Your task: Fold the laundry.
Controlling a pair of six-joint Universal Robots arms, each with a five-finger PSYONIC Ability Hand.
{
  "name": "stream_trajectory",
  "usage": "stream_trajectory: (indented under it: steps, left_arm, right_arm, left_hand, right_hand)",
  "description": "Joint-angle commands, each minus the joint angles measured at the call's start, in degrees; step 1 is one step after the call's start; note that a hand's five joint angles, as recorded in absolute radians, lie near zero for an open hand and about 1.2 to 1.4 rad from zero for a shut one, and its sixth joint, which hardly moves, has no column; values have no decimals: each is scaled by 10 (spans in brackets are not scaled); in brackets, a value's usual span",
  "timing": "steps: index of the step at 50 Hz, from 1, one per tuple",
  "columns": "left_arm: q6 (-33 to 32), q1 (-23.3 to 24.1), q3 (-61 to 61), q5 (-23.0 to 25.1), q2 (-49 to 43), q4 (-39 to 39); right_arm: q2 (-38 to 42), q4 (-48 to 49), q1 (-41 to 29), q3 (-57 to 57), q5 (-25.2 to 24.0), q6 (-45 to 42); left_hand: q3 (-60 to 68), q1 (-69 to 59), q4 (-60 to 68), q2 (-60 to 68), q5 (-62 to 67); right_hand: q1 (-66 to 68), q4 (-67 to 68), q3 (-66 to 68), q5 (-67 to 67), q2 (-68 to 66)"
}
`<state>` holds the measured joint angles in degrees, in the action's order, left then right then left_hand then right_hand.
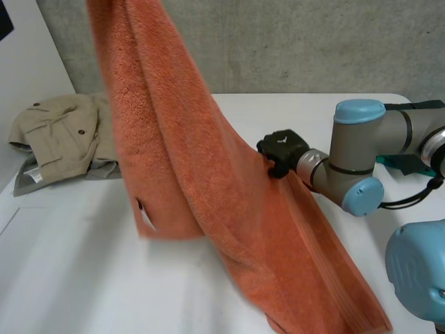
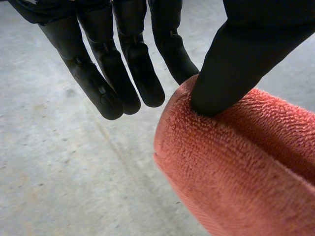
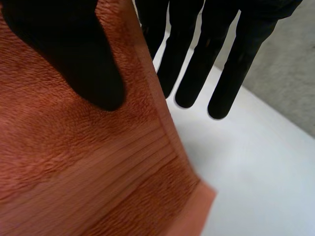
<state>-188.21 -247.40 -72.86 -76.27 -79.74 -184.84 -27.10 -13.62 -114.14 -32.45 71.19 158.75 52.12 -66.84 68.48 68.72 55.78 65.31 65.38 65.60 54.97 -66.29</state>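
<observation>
Held up off the white table (image 1: 62, 278): a long orange terry-cloth towel (image 1: 208, 202), stretched on a slant from twelve o'clock down to five o'clock in the head view. Gripped at two places, one by each hand.

Pinched at the high end by the black left hand (image 2: 236, 59), with the thumb tip dug into a rounded fold of the pile and the nearest finger meeting that fold from the other side. Beside them, straight fingers (image 2: 110, 83) close together and clear of the cloth.

Caught lower down, on the edge at three o'clock of the towel's middle, by the black right hand (image 1: 279, 152) at the end of the grey right arm (image 1: 354, 156) with its light-blue caps, reaching in from three o'clock. Pinned there under the thumb, pressed flat on the towel's face just beside the woven hem band, against straight fingers (image 3: 197, 69) ranged side by side behind that edge.

Below that grip, trailing on toward five o'clock; cannot tell whether touching the table. Marked by a small white label (image 1: 144, 212) on the shorter hanging fold at eight o'clock.

Heaped at ten o'clock on the table, its right end just behind the towel in the head view: a crumpled beige cotton jacket (image 1: 62, 132) with dark buttons. Backed at twelve o'clock by a rough grey concrete wall (image 1: 313, 42).
</observation>
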Motion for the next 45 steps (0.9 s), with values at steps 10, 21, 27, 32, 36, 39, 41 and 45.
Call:
stream_trajectory:
  steps: [10, 21, 27, 32, 36, 39, 41, 45]
  left_arm:
    - [38, -156, 138, -72, -196, -34]
    - [33, -151, 161, -104, -267, -10]
    - [27, -143, 15, -66, -284, -49]
    - [2, -146, -111, -63, -316, -104]
    - [-43, -143, -178, -61, -335, -119]
    - [-93, -143, -223, -58, -334, -107]
    - [-126, -143, -257, -55, -319, -84]
    - [-209, -142, -309, -59, -257, -12]
  right_arm:
    - [-130, 161, 101, 211, 200, 8]
    - [-340, 198, 149, -146, 103, 36]
    - [-339, 213, 154, -288, 77, 29]
    - [-289, 205, 174, -373, 71, -7]
    - [-260, 196, 183, -430, 69, -64]
    - [-261, 173, 187, -471, 63, -113]
    - [-275, 135, 189, -495, 65, -146]
    - [-330, 10, 200, -523, 77, -211]
  left_hand:
    - [279, -132, 115, 113, 142]
    - [279, -132, 115, 113, 142]
    - [279, -132, 115, 113, 142]
    - [279, -132, 115, 113, 142]
    - [279, -132, 115, 113, 142]
    - [279, -132, 115, 113, 142]
    - [279, -132, 115, 113, 142]
    - [279, -132, 115, 113, 142]
  right_hand:
    - [147, 146, 144, 150, -137]
    - [147, 146, 144, 150, -137]
    - [147, 146, 144, 150, -137]
    - [147, 146, 144, 150, -137]
    - [147, 146, 144, 150, -137]
    - [147, 146, 144, 150, -137]
    - [147, 146, 144, 150, -137]
    - [147, 146, 144, 150, -137]
